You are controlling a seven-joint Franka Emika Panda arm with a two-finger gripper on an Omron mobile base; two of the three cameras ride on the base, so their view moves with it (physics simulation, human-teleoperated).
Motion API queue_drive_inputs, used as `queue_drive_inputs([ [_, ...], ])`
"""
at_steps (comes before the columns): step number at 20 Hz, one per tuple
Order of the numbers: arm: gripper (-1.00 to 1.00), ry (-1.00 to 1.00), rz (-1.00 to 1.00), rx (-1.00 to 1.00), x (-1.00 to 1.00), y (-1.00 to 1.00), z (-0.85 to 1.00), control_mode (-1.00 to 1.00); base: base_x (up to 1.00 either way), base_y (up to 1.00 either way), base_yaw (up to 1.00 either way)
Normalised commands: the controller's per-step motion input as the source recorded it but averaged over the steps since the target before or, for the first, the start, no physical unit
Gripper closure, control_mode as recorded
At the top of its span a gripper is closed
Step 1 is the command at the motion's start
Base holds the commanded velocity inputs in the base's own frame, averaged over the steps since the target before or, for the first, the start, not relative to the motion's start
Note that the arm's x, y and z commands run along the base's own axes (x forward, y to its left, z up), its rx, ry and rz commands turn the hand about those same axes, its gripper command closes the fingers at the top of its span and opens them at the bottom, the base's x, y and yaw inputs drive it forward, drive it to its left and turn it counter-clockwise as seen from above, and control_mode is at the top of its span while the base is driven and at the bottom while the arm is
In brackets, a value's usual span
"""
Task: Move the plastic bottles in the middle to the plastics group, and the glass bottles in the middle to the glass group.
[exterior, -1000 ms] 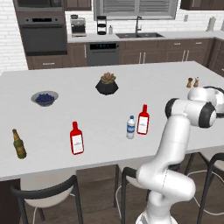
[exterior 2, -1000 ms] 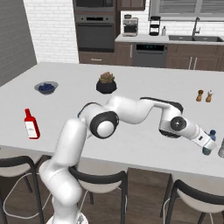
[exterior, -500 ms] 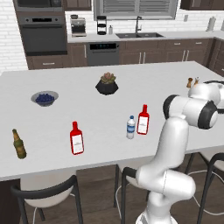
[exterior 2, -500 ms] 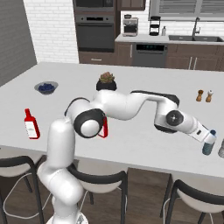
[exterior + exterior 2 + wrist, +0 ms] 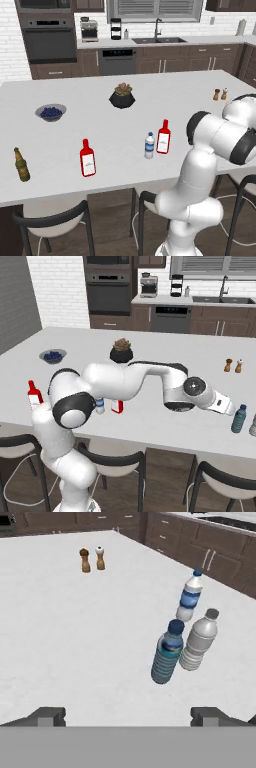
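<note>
1. Since the earlier frame: arm point(image 5: 150, 378) drawn back slightly to the left; gripper point(image 5: 231, 408) now backed slightly off the teal bottle point(image 5: 239, 418), which stands free at the right end.
2. Gripper point(image 5: 128, 716): spread wide, pinching nothing; both tips low, teal bottle point(image 5: 168, 652) ahead and a little right of centre.
3. Plastics group, right end: teal bottle upright, touching or just beside a grey-capped clear bottle point(image 5: 199, 640); a blue-labelled bottle point(image 5: 189, 597) beyond them.
4. Middle, not yet sorted: clear bottle point(image 5: 149, 145) with blue cap and blue label, just beside a red bottle point(image 5: 163, 136), both upright, long axes vertical.
5. Key relation: the middle pair lies well apart from the gripper, back toward the arm's base; a long swing left seems called for.
6. Glass group, left end: second red bottle point(image 5: 87, 158), olive-brown bottle point(image 5: 21, 164).
7. Labels: white on red, blue on clear; no writing legible.
</note>
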Motion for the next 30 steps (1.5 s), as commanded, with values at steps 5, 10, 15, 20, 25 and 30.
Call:
queue_drive_inputs([
  [5,-1.0,0.36,0.37,0.0,0.0,1.0,0.46,-1.0,0.0,0.0,0.0],
  [10,-1.0,0.3,0.3,0.0,0.0,1.0,0.43,-1.0,0.0,0.0,0.0],
  [15,-1.0,0.01,0.22,0.01,0.0,1.0,-0.04,-1.0,0.0,0.0,0.0],
  [20,-1.0,0.0,0.17,0.0,0.0,1.0,-0.16,-1.0,0.0,0.0,0.0],
  [25,-1.0,0.0,0.14,0.0,-0.03,1.0,-0.21,-1.0,0.0,0.0,0.0],
  [30,-1.0,-0.01,0.09,0.0,-0.07,1.0,-0.11,-1.0,0.0,0.0,0.0],
])
